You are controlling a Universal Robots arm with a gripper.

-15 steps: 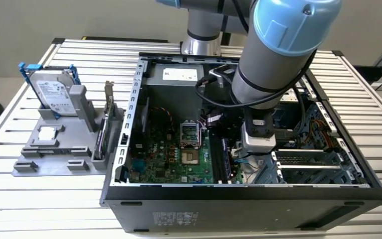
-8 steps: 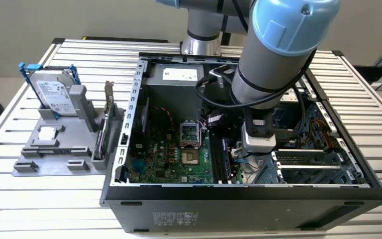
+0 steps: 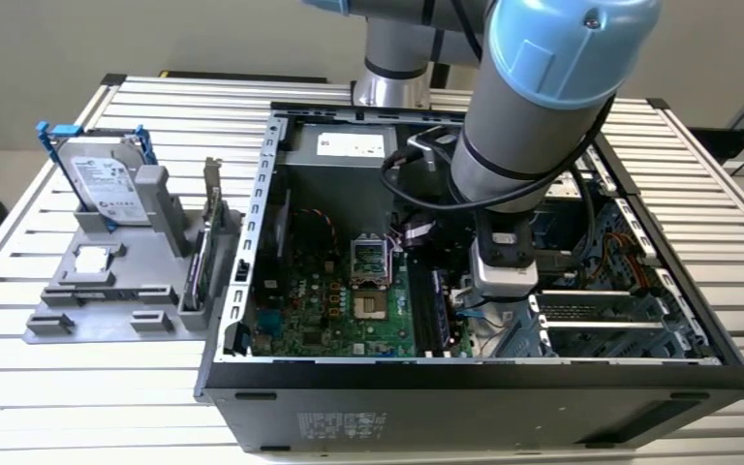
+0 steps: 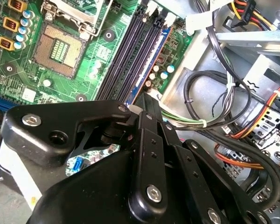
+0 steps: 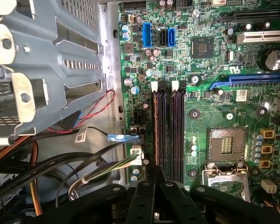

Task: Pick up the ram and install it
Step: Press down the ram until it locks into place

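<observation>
A: Where is the long dark RAM stick [image 4: 149, 105]?

B: Next to the closed black gripper [image 4: 147, 109], edge-on in the outermost dark memory slot [image 4: 130, 60] of the green motherboard [image 5: 210, 116], inside the open black computer case [image 3: 476, 383].

A: How to seat it well?

B: I'd judge: keep it parallel to its slot, centred between the white latches [image 5: 154, 85], press straight.

A: And the exterior view?

B: It adds the silver hard drive with blue rails [image 3: 101, 179] on the grey holder outside.
</observation>
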